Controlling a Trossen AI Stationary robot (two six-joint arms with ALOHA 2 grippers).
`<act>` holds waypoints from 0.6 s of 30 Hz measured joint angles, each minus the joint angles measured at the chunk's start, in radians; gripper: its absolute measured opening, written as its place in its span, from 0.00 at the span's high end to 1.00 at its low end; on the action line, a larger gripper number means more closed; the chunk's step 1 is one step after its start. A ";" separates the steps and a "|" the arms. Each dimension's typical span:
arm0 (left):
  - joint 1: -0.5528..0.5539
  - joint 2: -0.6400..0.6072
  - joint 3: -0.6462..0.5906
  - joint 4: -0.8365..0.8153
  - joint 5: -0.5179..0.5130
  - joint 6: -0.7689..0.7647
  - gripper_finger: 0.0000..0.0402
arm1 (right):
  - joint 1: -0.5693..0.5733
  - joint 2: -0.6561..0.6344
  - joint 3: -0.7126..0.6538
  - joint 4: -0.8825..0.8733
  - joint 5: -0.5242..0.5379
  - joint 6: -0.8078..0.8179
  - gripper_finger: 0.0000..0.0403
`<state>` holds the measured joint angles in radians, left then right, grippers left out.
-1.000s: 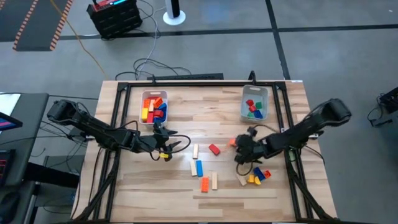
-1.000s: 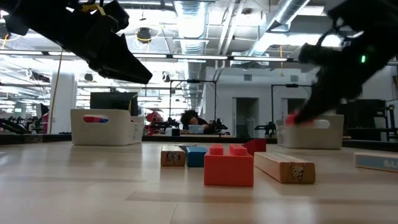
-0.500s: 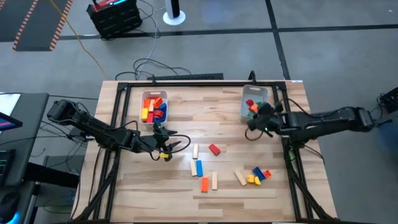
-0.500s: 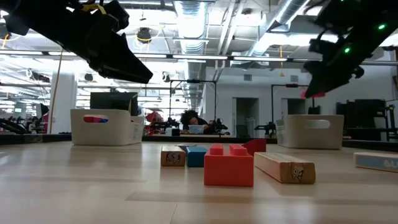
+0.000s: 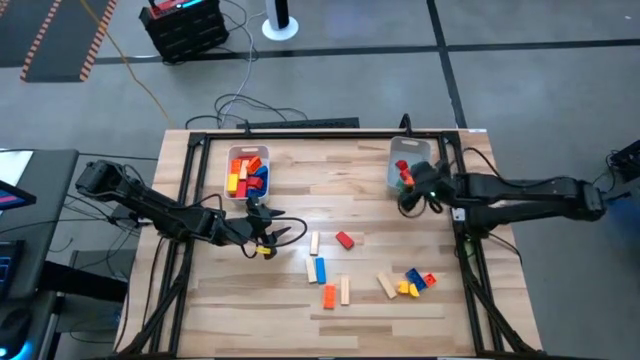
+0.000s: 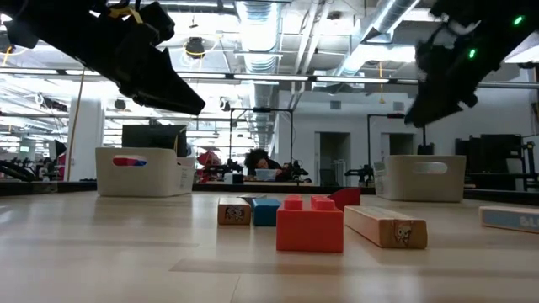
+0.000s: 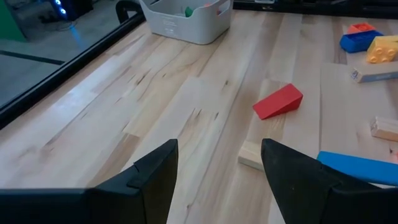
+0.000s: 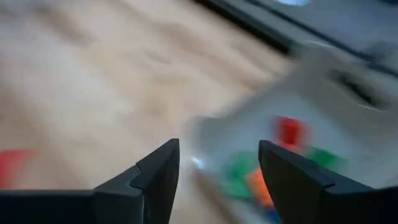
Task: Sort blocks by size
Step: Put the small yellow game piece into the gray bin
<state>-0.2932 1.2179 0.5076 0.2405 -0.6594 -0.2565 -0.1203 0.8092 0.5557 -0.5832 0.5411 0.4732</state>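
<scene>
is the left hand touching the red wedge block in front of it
Apart. The left wrist view shows the left hand open, with table and part of a light wooden block showing between its fingers and the red wedge block lying farther ahead.

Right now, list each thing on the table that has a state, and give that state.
Left gripper: open, empty, over the table's left middle.
Right gripper: open, empty, beside the right bin.
Left bin: upright, holding blocks.
Right bin: upright, holding blocks.
Red wedge: loose on the table.
Blue bar: lying flat, unsorted.
Block cluster: loose near the right front.
</scene>
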 joint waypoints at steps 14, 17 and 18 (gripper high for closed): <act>0.000 0.000 0.000 0.004 0.000 0.001 0.44 | 0.749 0.278 0.054 -0.045 -0.050 0.459 0.38; 0.000 0.000 0.000 0.011 0.000 0.007 0.44 | 0.829 0.391 0.108 -0.051 -0.073 0.475 0.38; 0.000 0.000 0.000 0.011 0.000 0.008 0.44 | 0.846 0.427 0.131 -0.049 -0.082 0.473 0.38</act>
<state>-0.2932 1.2179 0.5077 0.2515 -0.6598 -0.2481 0.7261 1.2357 0.6865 -0.6319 0.4595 0.9458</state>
